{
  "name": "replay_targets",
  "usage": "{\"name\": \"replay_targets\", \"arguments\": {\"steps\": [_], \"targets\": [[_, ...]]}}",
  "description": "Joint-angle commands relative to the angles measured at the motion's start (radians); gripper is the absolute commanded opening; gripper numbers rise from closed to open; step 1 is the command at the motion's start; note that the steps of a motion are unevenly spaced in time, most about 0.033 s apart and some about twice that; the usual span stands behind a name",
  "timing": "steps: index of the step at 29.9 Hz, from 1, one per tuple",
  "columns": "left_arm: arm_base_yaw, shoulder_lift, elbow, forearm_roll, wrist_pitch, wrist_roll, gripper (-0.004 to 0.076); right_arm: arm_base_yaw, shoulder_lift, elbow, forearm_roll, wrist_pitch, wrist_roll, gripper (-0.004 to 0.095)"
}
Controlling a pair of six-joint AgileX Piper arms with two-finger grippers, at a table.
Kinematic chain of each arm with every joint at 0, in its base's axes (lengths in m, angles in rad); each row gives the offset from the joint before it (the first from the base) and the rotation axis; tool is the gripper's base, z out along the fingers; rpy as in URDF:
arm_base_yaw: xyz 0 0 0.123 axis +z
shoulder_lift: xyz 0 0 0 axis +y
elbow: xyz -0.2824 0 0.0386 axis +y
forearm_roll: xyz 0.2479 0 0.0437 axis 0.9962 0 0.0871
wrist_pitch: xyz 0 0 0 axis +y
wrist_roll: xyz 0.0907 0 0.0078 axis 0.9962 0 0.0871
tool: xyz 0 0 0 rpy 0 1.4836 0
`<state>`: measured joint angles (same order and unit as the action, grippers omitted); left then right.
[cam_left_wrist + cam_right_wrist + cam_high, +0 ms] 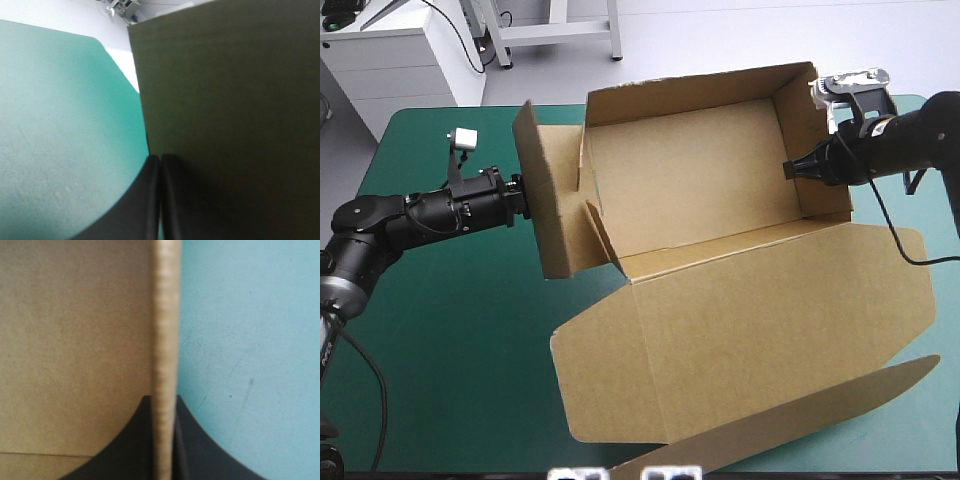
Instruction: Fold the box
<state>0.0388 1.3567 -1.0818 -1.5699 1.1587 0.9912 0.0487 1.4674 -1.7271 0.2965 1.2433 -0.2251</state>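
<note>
The left pincer (527, 195) is shut on nothing and presses against the box's left wall. In its wrist view the two black fingers (145, 200) press all but together, and the brown board's (230, 100) edge runs down into their meeting point. We see its arm reach in high and nearly level over the teal-green surface (450, 330), the wrist pointing toward the box's left wall (545, 190).

The right pincer (788, 170) is closed on the box. Its wrist view shows the board's edge (164, 340) standing straight between the black fingers (130, 445). On one side of that edge lies the box's inner face (75, 340), on the other the surface (250, 340). Its arm comes across at about wall height and meets the right wall (815, 150) from outside.

The box stands as an open tray between the two pincers, with its back wall and right wall upright. The left wall leans outward toward the left pincer, and a small flap is folded in at the near left corner. Ahead of both pincers is the tray's floor. The lid (750, 320) lies flat on the surface on the near side of both pincers, and its long front flap (800, 420) is angled slightly up at the near edge.
</note>
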Motion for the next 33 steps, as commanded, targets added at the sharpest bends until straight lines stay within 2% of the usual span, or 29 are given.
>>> {"name": "replay_targets", "arguments": {"steps": [1,9,17,20,25,27,31,33], "targets": [[-0.001,-0.03,-0.031,-0.143,0.092,0.01,-0.0009,-0.007,-0.038,-0.028,0.032,-0.066,0.031,-0.0017],[-0.003,-0.03,-0.088,-0.147,0.133,0.01,-0.0008,0.032,-0.038,-0.028,0.024,-0.107,0.054,-0.0017],[-0.003,-0.03,-0.112,-0.15,0.133,0.007,-0.0006,0.108,-0.038,-0.028,-0.077,-0.18,0.132,-0.0016],[-0.003,-0.03,-0.112,-0.15,0.133,0.007,0.0024,0.113,-0.038,-0.028,-0.079,-0.196,0.142,-0.0016],[-0.003,-0.03,-0.112,-0.15,0.133,0.007,0.0156,0.113,-0.038,-0.028,-0.082,-0.201,0.152,-0.0016],[-0.003,-0.03,-0.112,-0.15,0.133,0.007,0.0233,0.113,-0.038,-0.028,-0.082,-0.202,0.156,-0.0016],[-0.003,-0.03,-0.112,-0.155,0.133,0.01,0.0448,0.113,-0.038,-0.028,-0.082,-0.207,0.166,-0.0016],[-0.003,-0.03,-0.112,-0.162,0.133,0.011,0.0513,0.114,-0.038,-0.028,-0.082,-0.211,0.171,-0.0016]]}}
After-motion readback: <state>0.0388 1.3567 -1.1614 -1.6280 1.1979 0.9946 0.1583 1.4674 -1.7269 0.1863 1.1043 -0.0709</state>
